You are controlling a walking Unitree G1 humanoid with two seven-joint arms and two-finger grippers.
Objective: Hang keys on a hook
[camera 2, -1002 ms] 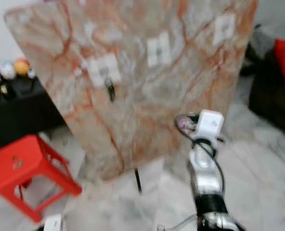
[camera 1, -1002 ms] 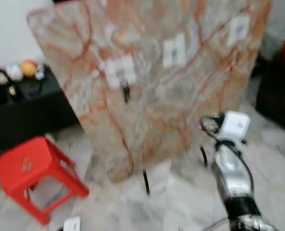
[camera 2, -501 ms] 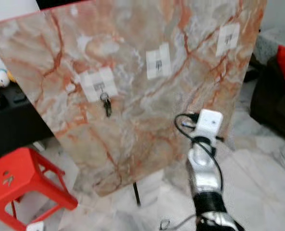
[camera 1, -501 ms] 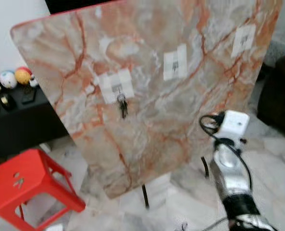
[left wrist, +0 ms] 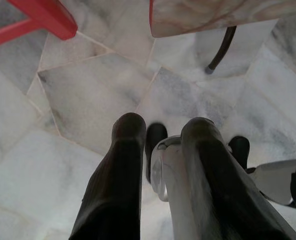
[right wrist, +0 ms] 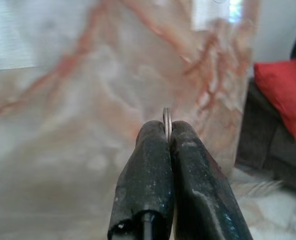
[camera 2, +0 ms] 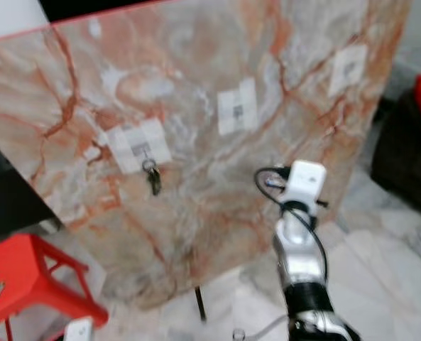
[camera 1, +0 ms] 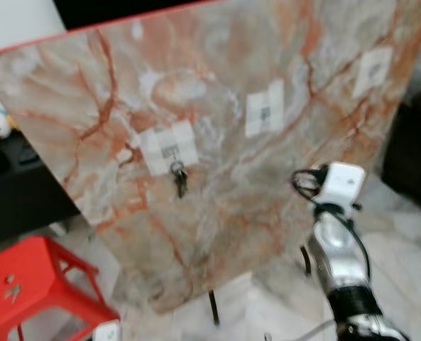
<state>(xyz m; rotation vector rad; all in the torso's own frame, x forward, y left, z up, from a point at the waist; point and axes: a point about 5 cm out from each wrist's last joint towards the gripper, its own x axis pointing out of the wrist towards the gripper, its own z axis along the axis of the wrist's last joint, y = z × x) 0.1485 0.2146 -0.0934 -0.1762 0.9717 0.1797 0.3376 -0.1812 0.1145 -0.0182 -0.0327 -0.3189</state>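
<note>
Keys [camera 1: 179, 179] hang from the leftmost hook [camera 1: 172, 153] on the marble board [camera 2: 196, 78].
Right tool [right wrist: 166, 131] raised before the board, pinching a thin metal ring [right wrist: 166, 122]; left tool [left wrist: 160, 132] hangs over the floor, fingers apart.

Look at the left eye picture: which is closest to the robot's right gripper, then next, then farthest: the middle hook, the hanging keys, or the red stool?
From the right gripper:
1. Middle hook, on the board just up-left.
2. Hanging keys, farther left on the board.
3. Red stool, on the floor, far left.

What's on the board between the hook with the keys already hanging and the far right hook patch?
One more white hook patch, unused, sits between the keys and the far right patch on the marble board, seen in both eye views.
</note>
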